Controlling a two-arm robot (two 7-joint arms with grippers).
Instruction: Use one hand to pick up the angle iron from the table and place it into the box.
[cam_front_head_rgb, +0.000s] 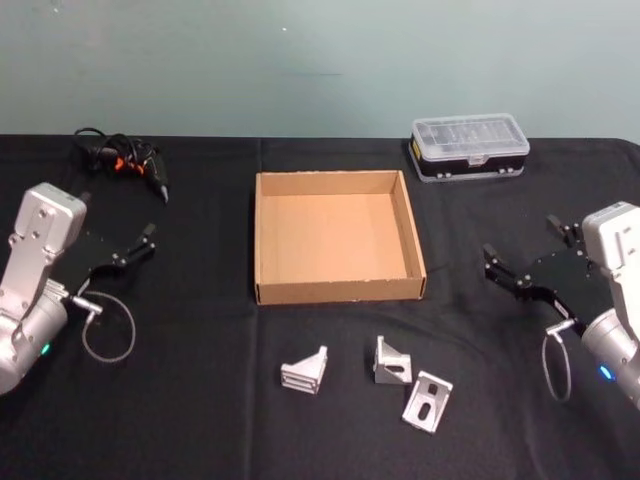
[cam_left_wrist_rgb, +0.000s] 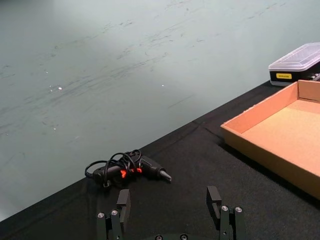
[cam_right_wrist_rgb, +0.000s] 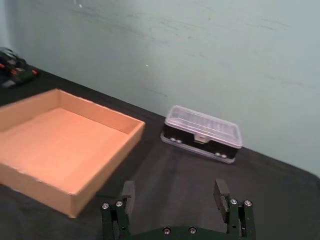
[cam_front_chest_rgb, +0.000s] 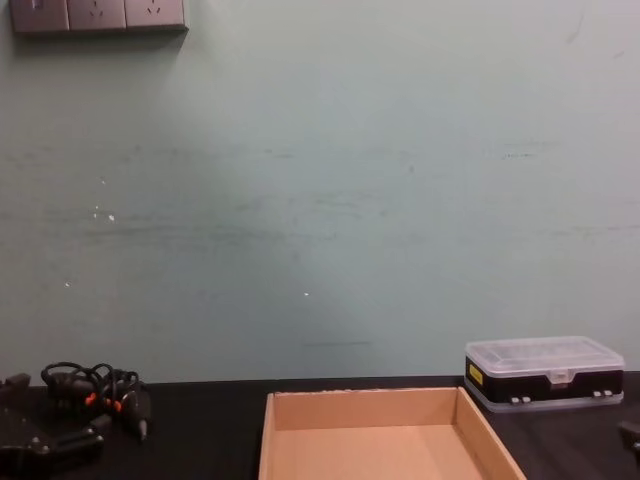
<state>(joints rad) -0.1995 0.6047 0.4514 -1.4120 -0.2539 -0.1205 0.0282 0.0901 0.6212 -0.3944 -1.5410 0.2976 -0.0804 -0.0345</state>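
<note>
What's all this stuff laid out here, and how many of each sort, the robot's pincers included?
Angle irons: 3
Cardboard box: 1
Clear-lidded plastic case: 1
Corded tool: 1
Pincers: 2, the left pincer and the right pincer, both open
Total: 8

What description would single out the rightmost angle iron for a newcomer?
Start at the tan cardboard box mid-table; three silver angle irons sit on the black table between it and the robot. Take the rightmost angle iron, nearest the robot: it shows a slotted face upward, while the middle one and left one stand more upright.
</note>
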